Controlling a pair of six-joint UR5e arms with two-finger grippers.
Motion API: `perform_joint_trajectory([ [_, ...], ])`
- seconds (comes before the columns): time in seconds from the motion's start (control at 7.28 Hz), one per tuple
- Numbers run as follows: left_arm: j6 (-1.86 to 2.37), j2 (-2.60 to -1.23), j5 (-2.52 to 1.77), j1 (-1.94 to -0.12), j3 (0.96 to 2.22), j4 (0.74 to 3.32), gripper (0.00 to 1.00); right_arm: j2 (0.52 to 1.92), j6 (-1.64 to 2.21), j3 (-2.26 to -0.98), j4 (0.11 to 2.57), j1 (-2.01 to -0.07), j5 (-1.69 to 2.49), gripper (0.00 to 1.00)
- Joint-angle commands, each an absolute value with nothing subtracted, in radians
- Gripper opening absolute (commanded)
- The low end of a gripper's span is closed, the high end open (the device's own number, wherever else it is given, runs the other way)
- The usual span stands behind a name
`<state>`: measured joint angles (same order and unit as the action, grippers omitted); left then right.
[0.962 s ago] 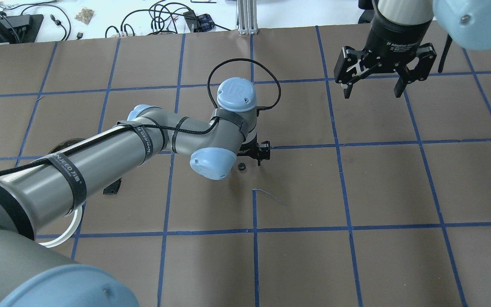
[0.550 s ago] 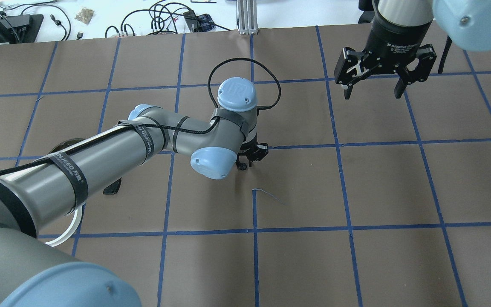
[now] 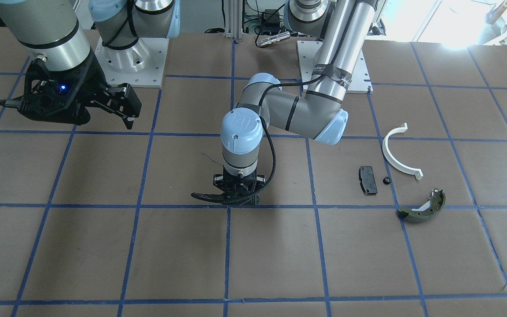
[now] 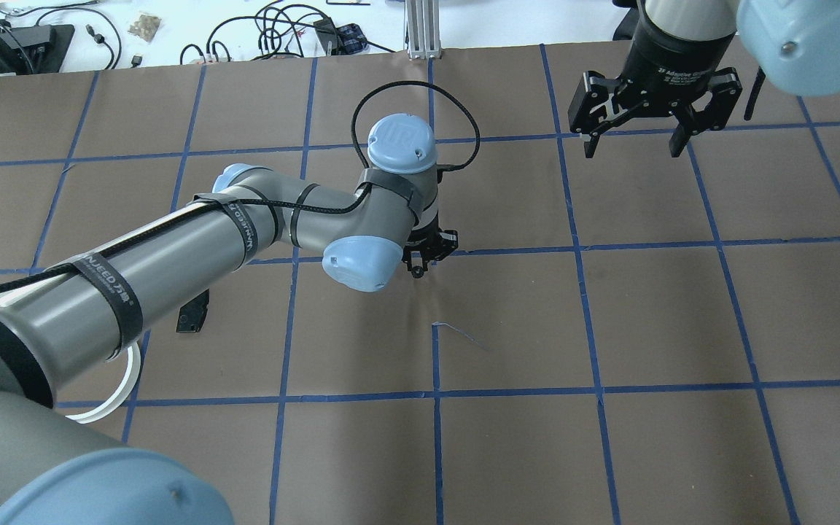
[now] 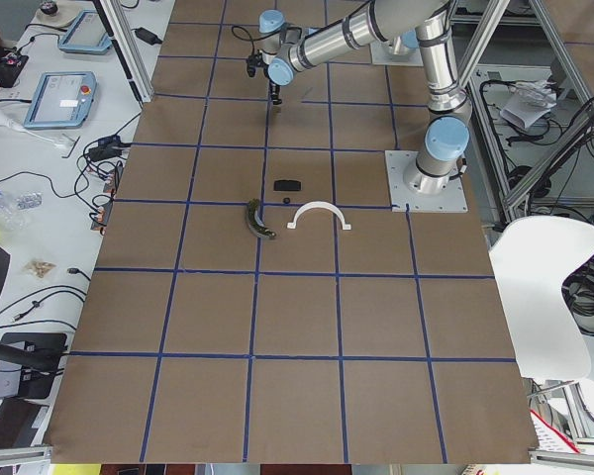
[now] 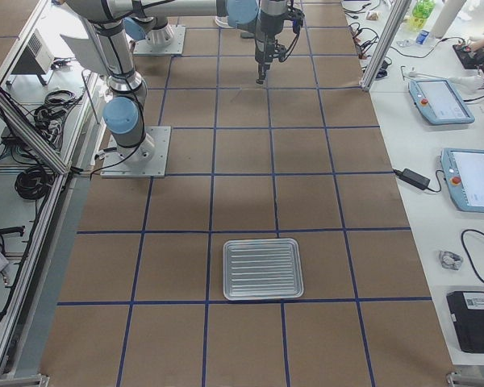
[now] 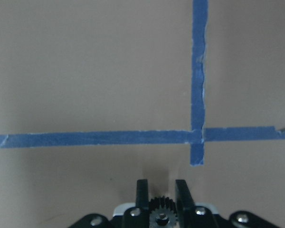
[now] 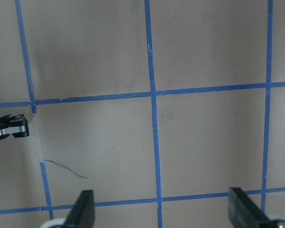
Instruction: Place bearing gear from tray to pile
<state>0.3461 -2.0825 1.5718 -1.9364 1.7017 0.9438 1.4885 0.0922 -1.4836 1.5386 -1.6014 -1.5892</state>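
My left gripper (image 4: 418, 267) is shut on the small dark bearing gear (image 7: 160, 212), held between its fingers (image 7: 141, 192) low over the table's middle, next to a blue tape crossing. It also shows in the front view (image 3: 237, 201). The pile lies toward my left: a white half-ring clip (image 3: 398, 154), a black rectangular pad (image 3: 368, 179) and an olive-green brake shoe (image 3: 423, 207), with a small black round part (image 3: 386, 180) among them. My right gripper (image 4: 631, 142) is open and empty, raised over the far right of the table. The tray (image 6: 262, 268) stands far off to my right.
The table is brown paper with a blue tape grid (image 4: 434, 394). My left arm's elbow and forearm (image 4: 172, 255) span the space between the gear and the pile, over the pad (image 4: 192, 319) and clip (image 4: 110, 394). Cables and devices lie beyond the far edge (image 4: 274, 29).
The gear lay on the table beside my open left gripper; the gripper has closed on it and shifted slightly toward the far side. The right gripper drifted a little farther away.
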Motion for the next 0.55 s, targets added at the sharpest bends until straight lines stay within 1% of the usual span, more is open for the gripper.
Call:
perform_joint_trajectory([
  [0.0,0.232,-2.039,1.577,-1.860,1.686,1.049,0.00,1.483,0.087,-1.485,1.542,-1.601,-1.601,1.00],
  [0.27,0.190,-1.953,1.645,-1.774,1.704,1.173,0.00,1.482,0.087,-1.473,1.539,-1.601,-1.606,1.00],
  [0.41,0.067,-1.918,1.654,-1.726,1.727,1.180,0.00,1.480,0.087,-1.467,1.542,-1.601,-1.606,1.00],
])
